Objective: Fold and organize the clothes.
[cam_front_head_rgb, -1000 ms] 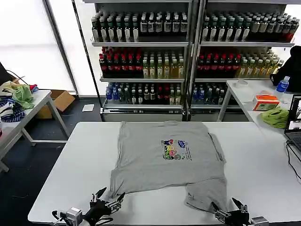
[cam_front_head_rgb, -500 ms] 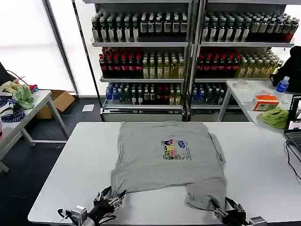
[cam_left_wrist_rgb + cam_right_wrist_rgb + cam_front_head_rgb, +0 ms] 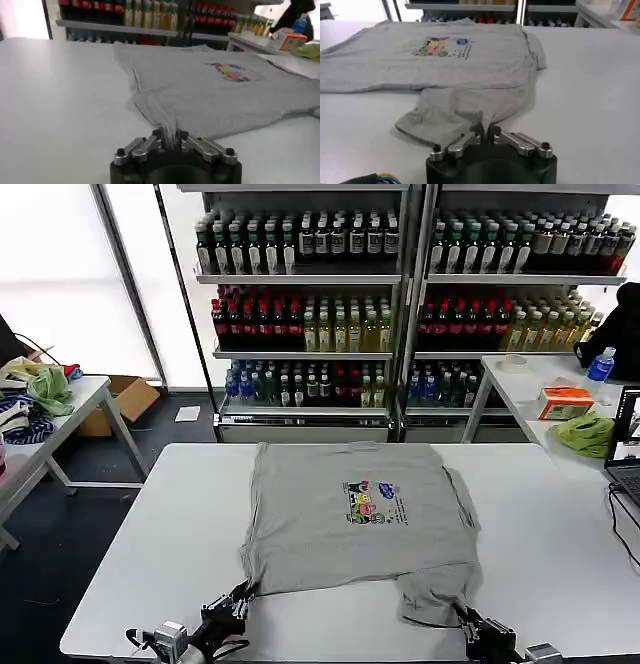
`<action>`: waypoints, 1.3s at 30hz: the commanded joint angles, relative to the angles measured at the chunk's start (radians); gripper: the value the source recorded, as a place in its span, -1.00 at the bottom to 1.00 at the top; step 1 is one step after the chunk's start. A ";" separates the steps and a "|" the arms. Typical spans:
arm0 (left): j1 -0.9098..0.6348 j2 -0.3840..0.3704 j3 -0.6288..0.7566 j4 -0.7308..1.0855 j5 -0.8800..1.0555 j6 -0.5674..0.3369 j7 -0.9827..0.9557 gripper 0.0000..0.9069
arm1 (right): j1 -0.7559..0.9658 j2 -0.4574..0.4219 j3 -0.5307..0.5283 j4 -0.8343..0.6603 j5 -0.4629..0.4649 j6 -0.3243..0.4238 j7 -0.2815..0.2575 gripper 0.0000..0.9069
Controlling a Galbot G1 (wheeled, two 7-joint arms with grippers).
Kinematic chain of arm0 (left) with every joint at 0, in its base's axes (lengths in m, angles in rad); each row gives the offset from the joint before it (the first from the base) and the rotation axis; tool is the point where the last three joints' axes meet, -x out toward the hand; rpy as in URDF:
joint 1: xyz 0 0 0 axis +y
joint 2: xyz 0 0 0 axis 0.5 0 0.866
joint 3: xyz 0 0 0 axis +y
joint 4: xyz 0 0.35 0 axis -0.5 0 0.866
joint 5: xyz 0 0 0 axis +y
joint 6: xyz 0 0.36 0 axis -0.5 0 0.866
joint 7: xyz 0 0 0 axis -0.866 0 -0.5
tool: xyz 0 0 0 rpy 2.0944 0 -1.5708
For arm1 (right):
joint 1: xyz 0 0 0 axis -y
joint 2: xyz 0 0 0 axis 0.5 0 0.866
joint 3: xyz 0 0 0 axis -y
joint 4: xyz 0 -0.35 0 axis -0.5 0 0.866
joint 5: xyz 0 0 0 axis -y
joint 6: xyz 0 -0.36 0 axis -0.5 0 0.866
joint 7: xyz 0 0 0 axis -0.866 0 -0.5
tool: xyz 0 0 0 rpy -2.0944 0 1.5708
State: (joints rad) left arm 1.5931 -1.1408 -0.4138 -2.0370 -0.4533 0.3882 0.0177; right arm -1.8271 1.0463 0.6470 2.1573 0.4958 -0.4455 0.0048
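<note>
While both arms reach in low from the near edge of the white desk (image 3: 150, 544), each set of jaws is pinched shut on cloth. The left gripper (image 3: 237, 608) lies level with the desk top, clamped on the near left hem corner of the grey T-shirt (image 3: 360, 519); the left wrist view shows a small ridge of fabric gathered between its fingertips (image 3: 158, 135), the shirt (image 3: 210, 90) spreading away beyond them. The right gripper (image 3: 472, 622) sits equally low, closed on the near edge of the flap that hangs toward it. From the right wrist camera that flap (image 3: 465, 112) is rumpled just ahead of the jaws, and the multicoloured chest print (image 3: 442, 46) lies farther off. Beyond the shirt stand shelves of bottles (image 3: 330, 314).
</note>
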 commanded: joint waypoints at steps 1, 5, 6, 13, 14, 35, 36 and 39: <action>0.019 -0.048 -0.028 -0.031 0.027 0.005 -0.024 -0.98 | -0.018 -0.019 0.003 0.026 0.058 -0.002 -0.003 -1.00; 0.051 -0.052 -0.057 -0.076 0.030 0.022 -0.033 -0.98 | -0.085 -0.046 0.016 0.076 0.091 -0.023 -0.008 -1.00; 0.064 -0.051 -0.063 -0.089 0.029 0.025 -0.034 -0.98 | -0.105 -0.050 0.019 0.098 0.097 -0.029 -0.011 -1.00; 0.109 -0.058 -0.092 -0.167 0.034 0.068 -0.066 -0.98 | -0.174 -0.047 0.007 0.169 0.111 -0.049 -0.029 -1.00; 0.111 -0.055 -0.097 -0.172 0.034 0.068 -0.064 -0.98 | -0.174 -0.046 0.005 0.174 0.110 -0.049 -0.033 -1.00; -0.002 0.006 -0.138 -0.168 -0.008 0.142 -0.034 -0.98 | 0.078 0.023 0.005 0.123 0.227 0.212 0.072 -1.00; -0.021 0.011 -0.132 -0.163 -0.014 0.144 -0.034 -0.98 | 0.100 0.032 -0.001 0.115 0.226 0.221 0.072 -1.00; -0.077 0.033 -0.110 -0.136 -0.033 0.148 -0.035 -0.98 | 0.170 0.046 -0.013 0.090 0.219 0.229 0.077 -1.00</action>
State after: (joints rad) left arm 1.6413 -1.1451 -0.5500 -2.2092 -0.4566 0.5206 -0.0145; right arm -1.8011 1.0735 0.6382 2.2724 0.6776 -0.2892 0.0519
